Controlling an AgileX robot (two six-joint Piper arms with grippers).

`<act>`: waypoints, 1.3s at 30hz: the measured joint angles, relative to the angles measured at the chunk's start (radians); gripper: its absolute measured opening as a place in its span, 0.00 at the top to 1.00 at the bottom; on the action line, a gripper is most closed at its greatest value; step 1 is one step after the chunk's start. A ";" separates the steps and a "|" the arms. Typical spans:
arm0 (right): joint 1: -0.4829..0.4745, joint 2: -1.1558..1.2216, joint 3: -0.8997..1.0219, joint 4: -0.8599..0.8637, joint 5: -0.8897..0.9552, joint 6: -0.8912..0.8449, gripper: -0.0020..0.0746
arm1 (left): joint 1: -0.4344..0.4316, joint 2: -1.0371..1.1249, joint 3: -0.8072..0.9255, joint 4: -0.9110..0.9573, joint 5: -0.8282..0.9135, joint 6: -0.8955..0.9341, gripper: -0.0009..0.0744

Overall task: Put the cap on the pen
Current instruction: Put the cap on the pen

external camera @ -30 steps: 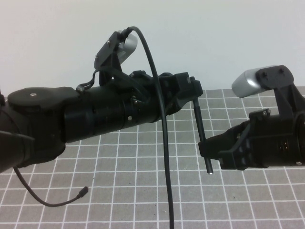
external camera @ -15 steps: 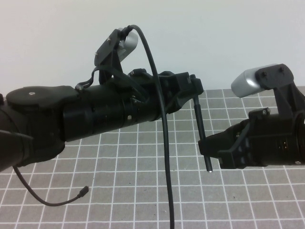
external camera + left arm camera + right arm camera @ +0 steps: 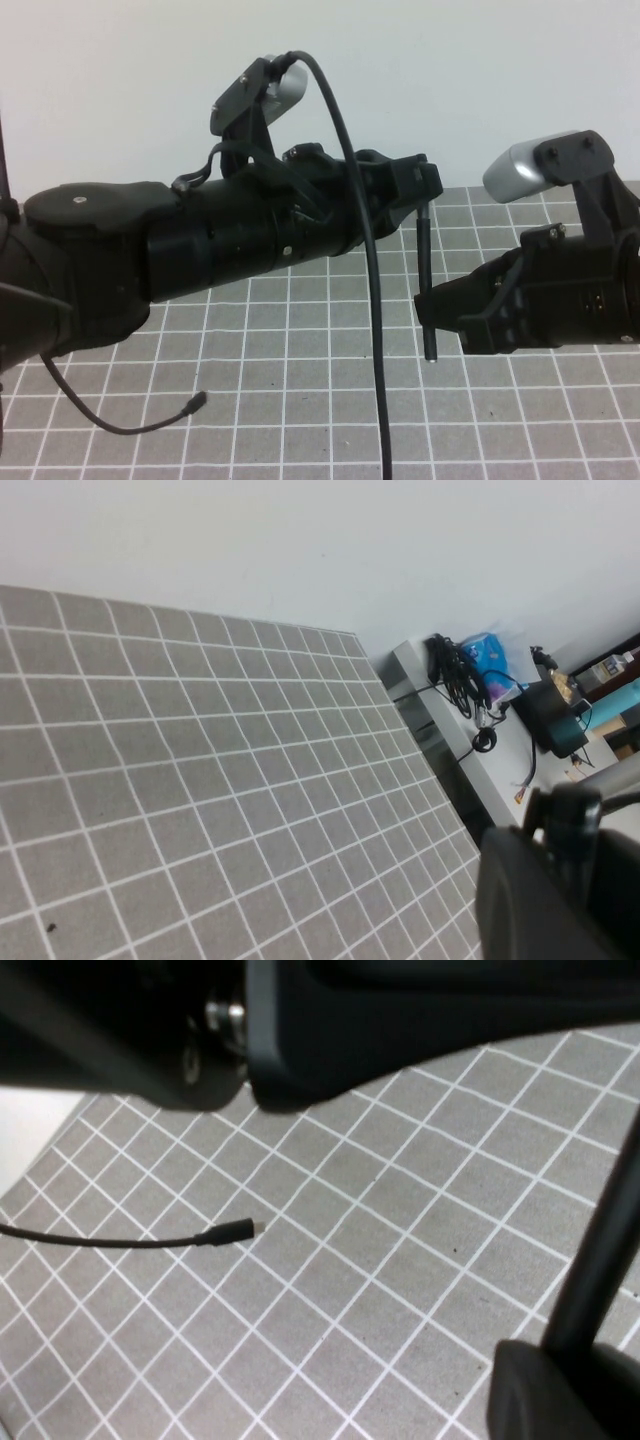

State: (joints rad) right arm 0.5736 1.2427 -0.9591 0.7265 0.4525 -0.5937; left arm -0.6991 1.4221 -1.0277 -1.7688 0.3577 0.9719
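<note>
The table (image 3: 300,330) is a grey grid mat, and both arms meet above it, well clear of its surface. Your left arm reaches across from the left, and its left hand (image 3: 418,190) sits at the pen's upper end, closed on it. Your right hand (image 3: 432,312) comes in from the right and is clamped on the pen (image 3: 424,262), low on the shaft. The pen stands nearly upright between the two hands, its pale tip (image 3: 431,357) pointing down below the right hand.

To do this step well, keep the right hand still as the anchor. Line the left hand up along the pen's axis before you press. Push straight down the shaft, not across it, as so thin a pen will likely tilt in the grip. A loose cable (image 3: 140,425) hangs from your left arm above the table; it is out of the way.
</note>
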 joint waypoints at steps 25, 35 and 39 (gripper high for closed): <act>-0.067 -0.037 -0.009 -0.036 0.110 -0.006 0.90 | -0.005 -0.002 -0.001 -0.009 0.036 0.018 0.89; -0.069 -0.037 -0.013 -0.027 0.117 -0.009 0.90 | -0.005 -0.002 -0.001 0.006 0.093 0.029 0.83; -0.071 -0.045 -0.025 -0.012 0.112 -0.018 0.91 | 0.008 0.000 0.015 0.031 0.127 0.026 0.74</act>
State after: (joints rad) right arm 0.5022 1.1977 -0.9840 0.7143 0.5644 -0.6114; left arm -0.6909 1.4220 -1.0127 -1.7379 0.4848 0.9980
